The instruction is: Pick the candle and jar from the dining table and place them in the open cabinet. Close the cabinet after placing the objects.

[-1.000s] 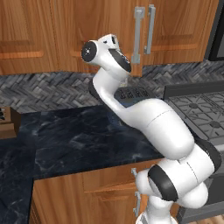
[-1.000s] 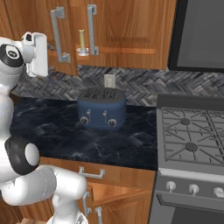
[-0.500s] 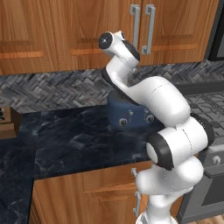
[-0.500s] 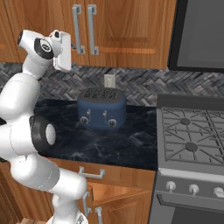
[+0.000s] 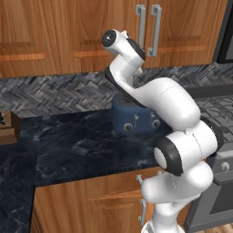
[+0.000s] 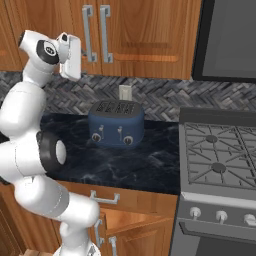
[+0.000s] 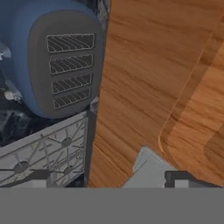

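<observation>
I have the gripper (image 6: 75,57) raised at the upper left of the right base frame, close against the cabinet (image 6: 145,35) doors, which look shut; its jaws stand wide with nothing between them, though the fingers are hard to make out. From the hand camera the wood door crowds the right half. The blue toaster (image 5: 136,119) is partly hidden behind my arm.

The arm (image 5: 154,100) is raised high and bent at the elbow. The hand (image 6: 70,56) is held up, and the gripper (image 7: 113,183) is opened wide with nothing held.
</observation>
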You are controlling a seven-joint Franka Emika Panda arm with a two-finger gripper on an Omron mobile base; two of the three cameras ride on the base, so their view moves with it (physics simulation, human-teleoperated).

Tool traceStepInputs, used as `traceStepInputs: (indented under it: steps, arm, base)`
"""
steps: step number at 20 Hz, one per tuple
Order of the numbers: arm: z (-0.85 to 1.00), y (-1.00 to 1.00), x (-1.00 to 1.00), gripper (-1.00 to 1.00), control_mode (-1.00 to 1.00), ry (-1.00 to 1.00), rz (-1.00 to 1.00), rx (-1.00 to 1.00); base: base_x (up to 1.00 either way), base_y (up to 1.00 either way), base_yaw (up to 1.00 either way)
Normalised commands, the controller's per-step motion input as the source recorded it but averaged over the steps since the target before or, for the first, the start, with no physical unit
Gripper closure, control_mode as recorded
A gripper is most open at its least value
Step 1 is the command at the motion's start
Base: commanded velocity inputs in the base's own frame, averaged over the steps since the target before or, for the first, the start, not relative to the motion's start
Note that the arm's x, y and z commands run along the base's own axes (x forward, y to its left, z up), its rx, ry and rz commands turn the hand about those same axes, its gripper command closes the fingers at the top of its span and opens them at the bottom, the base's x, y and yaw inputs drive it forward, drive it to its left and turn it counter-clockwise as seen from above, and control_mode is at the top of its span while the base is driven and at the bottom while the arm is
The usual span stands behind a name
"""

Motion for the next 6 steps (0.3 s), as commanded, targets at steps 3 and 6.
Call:
traceStepInputs:
  steps: [3,6]
  arm:
    - [0.0,-0.41,0.0,-1.0,-1.0,0.01,0.0,0.0]
    - [-0.01,-0.23,0.0,-1.0,-1.0,0.02,0.0,0.0]
  base:
    - [0.0,0.0,0.0]
    - [0.0,0.0,0.0]
